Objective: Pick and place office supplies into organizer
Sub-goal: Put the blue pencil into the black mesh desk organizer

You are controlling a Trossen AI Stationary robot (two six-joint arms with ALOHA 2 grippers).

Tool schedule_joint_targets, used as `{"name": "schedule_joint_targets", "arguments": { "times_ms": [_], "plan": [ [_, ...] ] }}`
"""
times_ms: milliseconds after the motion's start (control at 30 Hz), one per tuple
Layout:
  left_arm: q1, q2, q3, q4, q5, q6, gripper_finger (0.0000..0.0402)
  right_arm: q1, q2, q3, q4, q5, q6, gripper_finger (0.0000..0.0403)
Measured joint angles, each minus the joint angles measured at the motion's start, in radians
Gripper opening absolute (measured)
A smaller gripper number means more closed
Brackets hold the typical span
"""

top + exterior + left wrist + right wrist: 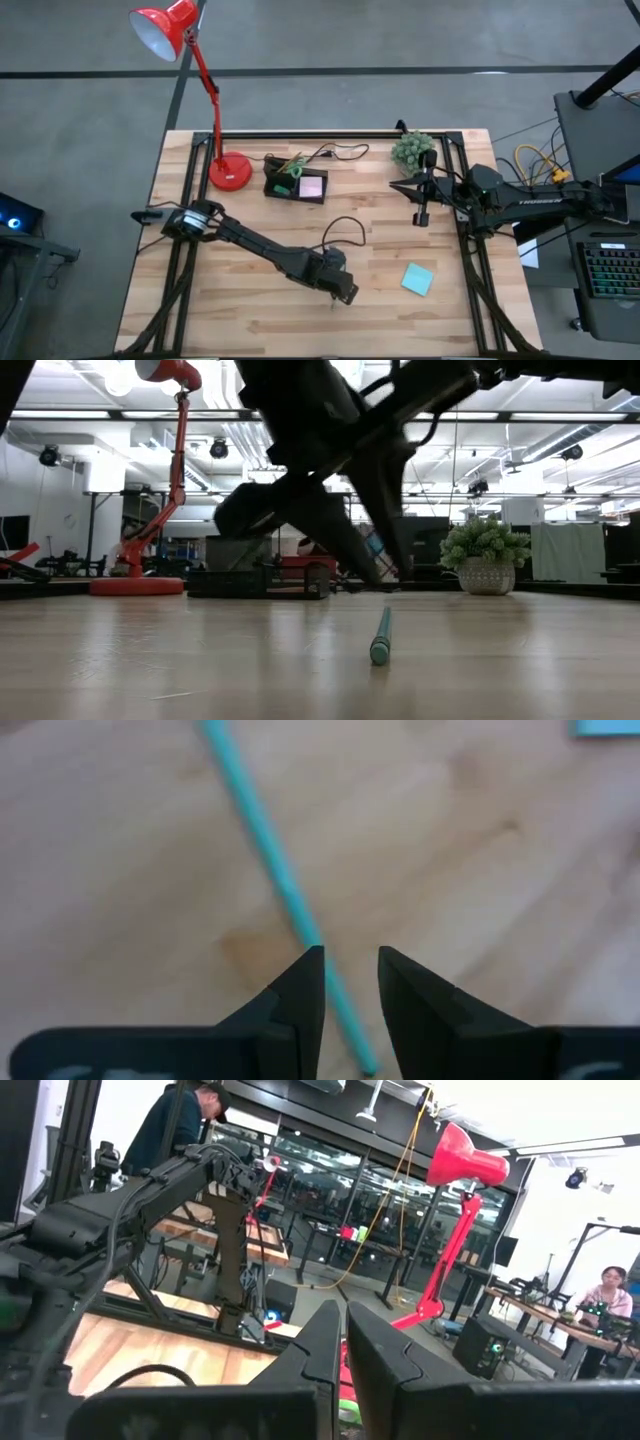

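Pencil [270, 870], thin and teal-green, lies flat on the table [250, 310] at lower centre of the high view, below the parted fingers of my left gripper [350, 970], which hover above it. Teal pad [417, 279] sits to the right. Organizer [295, 184] stands at upper centre beside the red lamp [229, 172]. My right gripper [422, 215], fingers pressed together, waits at upper right.

Teal pencil [270, 870] flat on the table [120, 870]
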Motion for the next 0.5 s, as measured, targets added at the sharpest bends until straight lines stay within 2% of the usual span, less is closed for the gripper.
{"name": "schedule_joint_targets", "arguments": {
  "times_ms": [100,333,500],
  "plan": [
    [0.003,-0.001,-0.008,0.058,0.032,0.048,0.0098,0.000,0.000,0.000,0.000,0.000,0.000,0.0013],
    [0.017,0.000,-0.012,0.042,0.032,0.052,0.0160,0.000,0.000,0.000,0.000,0.000,0.000,0.0013],
    [0.017,0.008,-0.025,0.044,0.032,0.030,0.0168,0.000,0.000,0.000,-0.006,0.000,0.000,0.0013]
  ]
}}
